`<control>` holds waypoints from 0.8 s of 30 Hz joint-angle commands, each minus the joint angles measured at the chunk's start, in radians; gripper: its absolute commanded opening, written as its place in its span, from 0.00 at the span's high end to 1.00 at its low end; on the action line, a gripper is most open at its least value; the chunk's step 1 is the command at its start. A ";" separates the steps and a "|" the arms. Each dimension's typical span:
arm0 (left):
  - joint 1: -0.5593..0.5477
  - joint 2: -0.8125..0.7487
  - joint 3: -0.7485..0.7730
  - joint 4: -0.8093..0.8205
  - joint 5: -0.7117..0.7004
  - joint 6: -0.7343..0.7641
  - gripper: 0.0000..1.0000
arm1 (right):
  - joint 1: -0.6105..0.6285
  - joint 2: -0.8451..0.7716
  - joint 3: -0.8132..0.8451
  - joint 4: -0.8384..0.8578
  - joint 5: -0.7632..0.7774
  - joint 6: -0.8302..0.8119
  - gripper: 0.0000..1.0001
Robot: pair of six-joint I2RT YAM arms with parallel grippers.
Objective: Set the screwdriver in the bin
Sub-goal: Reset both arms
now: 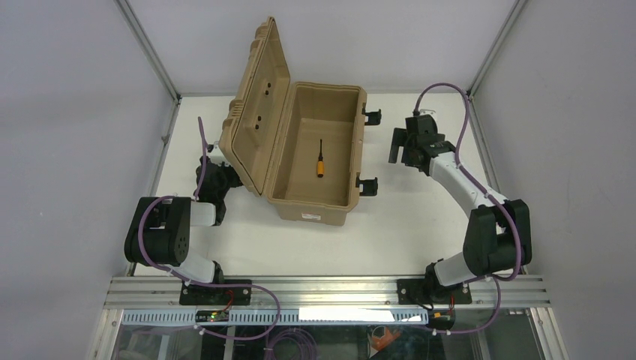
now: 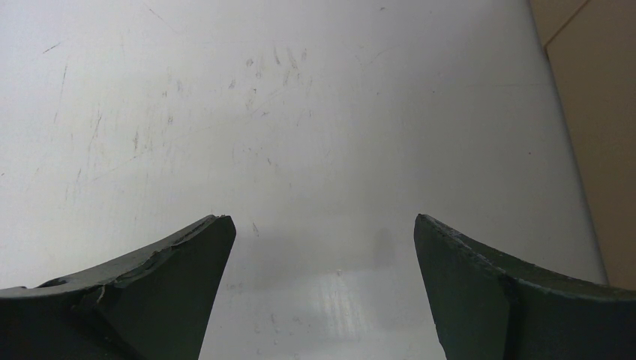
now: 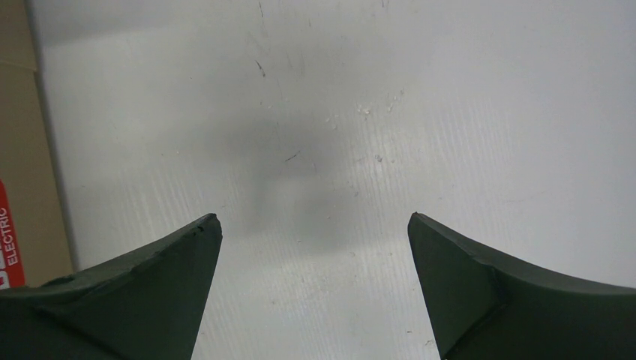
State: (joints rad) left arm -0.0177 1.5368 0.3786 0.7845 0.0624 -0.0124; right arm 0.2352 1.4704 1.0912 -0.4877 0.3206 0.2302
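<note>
The screwdriver point(image 1: 321, 162), orange handle and thin black shaft, lies on the floor inside the open tan bin point(image 1: 286, 187). The bin's ribbed lid point(image 1: 253, 105) stands open to the left, and black latches point(image 1: 369, 184) hang on its right side. My left gripper point(image 1: 217, 171) is open and empty, low beside the bin's lid on the left; the left wrist view shows its fingers point(image 2: 172, 285) spread over bare table. My right gripper point(image 1: 400, 146) is open and empty to the right of the bin; its fingers point(image 3: 157, 292) are spread over bare table.
The bin's tan wall shows at the right edge of the left wrist view point(image 2: 600, 112) and at the left edge of the right wrist view point(image 3: 19, 150), with a red label. White enclosure walls stand around the table point(image 1: 420, 217).
</note>
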 commanded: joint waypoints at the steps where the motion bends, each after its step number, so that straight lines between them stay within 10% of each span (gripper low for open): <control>1: 0.005 -0.030 -0.004 0.038 0.021 -0.011 0.01 | -0.005 -0.058 -0.056 0.124 -0.012 0.013 0.01; 24: 0.005 -0.031 -0.004 0.038 0.022 -0.011 0.01 | -0.004 -0.079 -0.113 0.190 -0.068 0.036 0.01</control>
